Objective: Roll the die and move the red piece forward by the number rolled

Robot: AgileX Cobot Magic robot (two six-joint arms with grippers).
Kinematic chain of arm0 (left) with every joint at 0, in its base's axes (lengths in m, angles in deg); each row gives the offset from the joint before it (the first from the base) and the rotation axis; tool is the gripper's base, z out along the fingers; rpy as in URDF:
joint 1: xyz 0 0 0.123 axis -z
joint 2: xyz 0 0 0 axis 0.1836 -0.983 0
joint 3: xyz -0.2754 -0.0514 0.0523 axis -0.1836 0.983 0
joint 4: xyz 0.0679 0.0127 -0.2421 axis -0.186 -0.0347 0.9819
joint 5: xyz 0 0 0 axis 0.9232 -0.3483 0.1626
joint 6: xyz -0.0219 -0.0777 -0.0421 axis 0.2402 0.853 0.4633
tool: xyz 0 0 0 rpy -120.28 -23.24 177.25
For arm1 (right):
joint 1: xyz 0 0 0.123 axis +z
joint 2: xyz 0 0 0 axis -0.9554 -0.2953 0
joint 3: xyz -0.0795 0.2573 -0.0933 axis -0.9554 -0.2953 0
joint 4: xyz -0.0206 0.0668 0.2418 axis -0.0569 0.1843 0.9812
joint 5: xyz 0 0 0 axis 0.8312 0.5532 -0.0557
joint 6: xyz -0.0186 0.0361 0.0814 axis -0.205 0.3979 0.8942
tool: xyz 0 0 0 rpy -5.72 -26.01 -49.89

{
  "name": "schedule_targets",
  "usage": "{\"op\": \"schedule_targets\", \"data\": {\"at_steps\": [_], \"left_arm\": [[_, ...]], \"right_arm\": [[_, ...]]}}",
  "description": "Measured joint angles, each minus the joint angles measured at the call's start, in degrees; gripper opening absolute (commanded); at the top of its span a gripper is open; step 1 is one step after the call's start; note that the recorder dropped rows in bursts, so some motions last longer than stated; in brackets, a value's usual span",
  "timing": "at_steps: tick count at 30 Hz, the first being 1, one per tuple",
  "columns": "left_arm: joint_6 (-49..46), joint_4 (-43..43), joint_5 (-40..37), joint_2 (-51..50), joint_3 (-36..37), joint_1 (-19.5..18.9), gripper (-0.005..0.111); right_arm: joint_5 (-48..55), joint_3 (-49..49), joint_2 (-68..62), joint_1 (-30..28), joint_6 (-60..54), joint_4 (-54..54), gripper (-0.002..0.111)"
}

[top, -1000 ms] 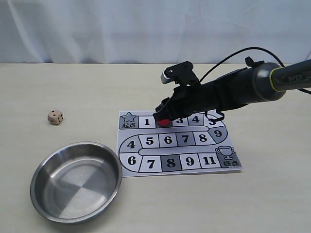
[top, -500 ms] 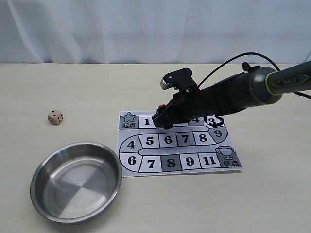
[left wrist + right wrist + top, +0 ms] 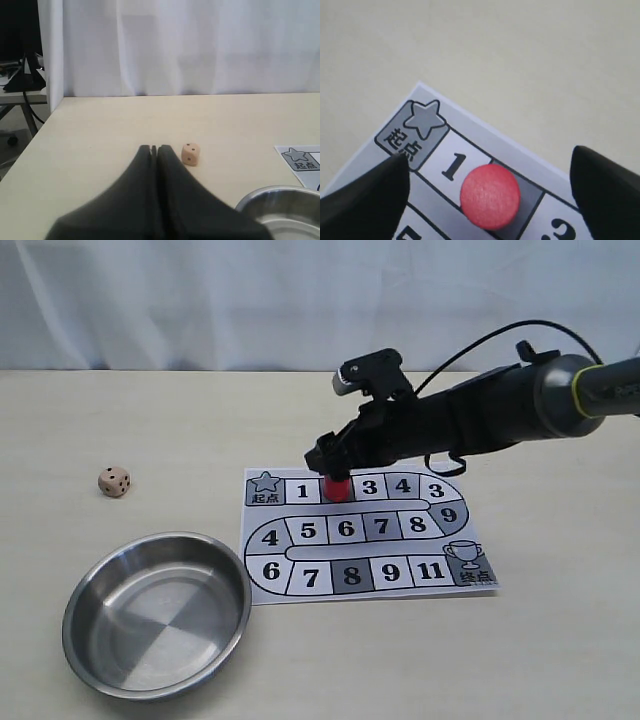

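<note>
The red piece (image 3: 337, 488) stands upright on the grey square between 1 and 3 of the paper game board (image 3: 345, 530). My right gripper (image 3: 332, 458) hovers just above it, open. In the right wrist view the red piece (image 3: 490, 196) sits between the two spread black fingers (image 3: 367, 197) without touching them; my right gripper (image 3: 489, 159) holds nothing. The die (image 3: 114, 481) lies on the table left of the board. In the left wrist view my left gripper (image 3: 154, 148) is shut and empty, with the die (image 3: 190, 153) a little beyond its tips.
A steel bowl (image 3: 80, 585) sits on the table at the front left, below the die; its rim (image 3: 260, 197) shows in the left wrist view. The board's star corner (image 3: 299, 159) also shows there. A white curtain backs the table.
My right gripper was low over the red piece, hiding it half a second ago. It has now risen, and the piece stands uncovered on the same square.
</note>
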Motion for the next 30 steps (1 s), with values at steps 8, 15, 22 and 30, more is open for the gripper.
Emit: {"op": "schedule_targets", "data": {"at_steps": [8, 15, 22, 30], "left_arm": [[0.0, 0.0, 0.0, 0.0, 0.0, 0.0, 0.0], [0.0, 0.0, 0.0, 0.0, 0.0, 0.0, 0.0], [0.0, 0.0, 0.0, 0.0, 0.0, 0.0, 0.0], [0.0, 0.0, 0.0, 0.0, 0.0, 0.0, 0.0]], "right_arm": [[-5.9, 0.0, 8.1, 0.0, 0.0, -0.1, 0.081], [-19.0, 0.0, 12.8, 0.0, 0.0, -0.1, 0.066], [-40.2, 0.0, 13.9, -0.2, 0.0, -0.3, 0.024], [-41.2, 0.0, 13.9, -6.4, -10.3, 8.0, 0.004]]}}
